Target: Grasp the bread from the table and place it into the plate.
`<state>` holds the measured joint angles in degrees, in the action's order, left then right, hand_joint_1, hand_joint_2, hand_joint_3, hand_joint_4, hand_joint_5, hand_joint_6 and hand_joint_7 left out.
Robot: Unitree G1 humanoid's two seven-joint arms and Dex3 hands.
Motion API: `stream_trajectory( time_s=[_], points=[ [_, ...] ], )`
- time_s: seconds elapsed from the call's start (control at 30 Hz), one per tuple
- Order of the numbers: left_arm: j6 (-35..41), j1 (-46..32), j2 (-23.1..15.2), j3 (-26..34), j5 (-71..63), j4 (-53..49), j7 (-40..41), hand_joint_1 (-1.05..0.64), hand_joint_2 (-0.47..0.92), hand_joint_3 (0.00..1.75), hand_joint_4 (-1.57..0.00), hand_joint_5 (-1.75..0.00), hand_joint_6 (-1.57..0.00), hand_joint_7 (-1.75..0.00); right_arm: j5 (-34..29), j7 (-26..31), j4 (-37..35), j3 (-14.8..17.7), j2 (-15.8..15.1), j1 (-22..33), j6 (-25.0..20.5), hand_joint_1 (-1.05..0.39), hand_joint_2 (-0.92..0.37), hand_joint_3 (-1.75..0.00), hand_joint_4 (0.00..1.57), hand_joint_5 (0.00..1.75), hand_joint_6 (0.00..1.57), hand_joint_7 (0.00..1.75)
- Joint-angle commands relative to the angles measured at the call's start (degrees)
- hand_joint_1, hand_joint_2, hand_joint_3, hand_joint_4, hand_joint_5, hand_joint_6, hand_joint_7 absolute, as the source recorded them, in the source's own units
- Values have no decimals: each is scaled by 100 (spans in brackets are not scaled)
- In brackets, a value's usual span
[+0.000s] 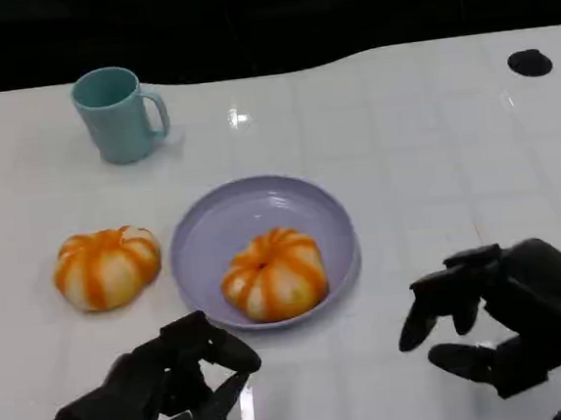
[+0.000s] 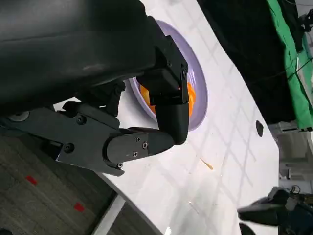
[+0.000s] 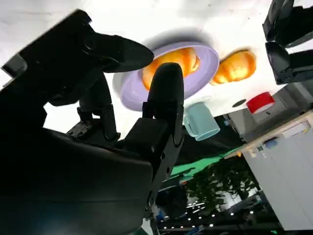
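Bread already lies inside the lilac plate, just ahead of and between the two hands, so that much of the task looks done. A second bread sits on the white worktop, ahead of the left robot hand and beside the plate; whether it must follow is unclear. Both the left and the right robot hand hover low, holding nothing. A teal mug stands well beyond.

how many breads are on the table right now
2: one bread lies in the purple plate, the other bread sits on the table beside the plate, nearer the left hand's side.
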<state>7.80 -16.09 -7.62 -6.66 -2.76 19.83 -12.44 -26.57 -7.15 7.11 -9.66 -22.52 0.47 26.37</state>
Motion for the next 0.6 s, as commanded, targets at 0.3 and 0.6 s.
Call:
stream_trajectory(
  time_s=[0.3,0.6],
  points=[
    [0,-16,-165,99,98,32,-47,-34,92,49,-71,-175,-61,-130,145,-5,673,334,-5,793,-102,-12,-28,-114,83,160,80,121],
    [-47,-7,-261,151,153,-24,-55,-32,92,47,-70,-175,-61,-129,-231,572,205,265,203,883,188,-10,-24,-121,86,164,78,131]
  ],
)
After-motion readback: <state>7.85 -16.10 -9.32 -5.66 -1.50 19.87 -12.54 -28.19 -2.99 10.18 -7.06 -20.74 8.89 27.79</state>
